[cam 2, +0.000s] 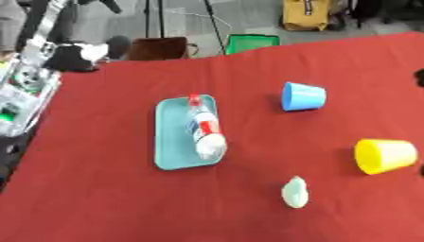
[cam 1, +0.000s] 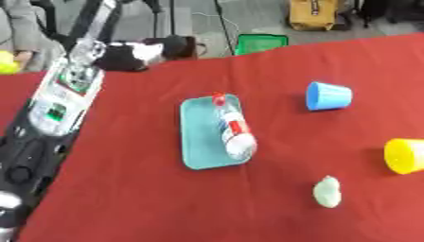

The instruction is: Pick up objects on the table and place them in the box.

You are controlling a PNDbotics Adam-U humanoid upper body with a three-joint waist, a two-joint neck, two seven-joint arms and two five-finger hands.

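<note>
1. At the far left the robot's left arm [cam 1: 58, 99] runs up the edge of the view, black with a silver and green section, lying over the left border of the red counter [cam 1: 124, 189].
2. Its left hand [cam 1: 132, 54] shows at the counter's far left corner as a black and white shape; whether its fingers are spread or curled I cannot tell.
3. Left of centre a shallow teal tray [cam 1: 195, 142] lies flat on the counter, long side running away from the robot.
4. A clear plastic bottle [cam 1: 235, 132] with a red cap and a red label band lies on its side in the tray, along the tray's right rim, cap toward the far end, base near the tray's near right corner.
5. Right of the tray and farther back, a blue cup [cam 1: 328, 96] lies tipped on its side, well apart from the tray.
6. Nearer the robot, a small pale green lump [cam 1: 327, 191] sits on the cloth, between the tray and the yellow cup but closer to the near edge.
7. At the right, a yellow cup [cam 2: 385, 155] lies on its side, apart from everything else.
8. A dark sliver at the right edge of the right eye view cannot be made out; the right hand is not recognisable in either view.
</note>
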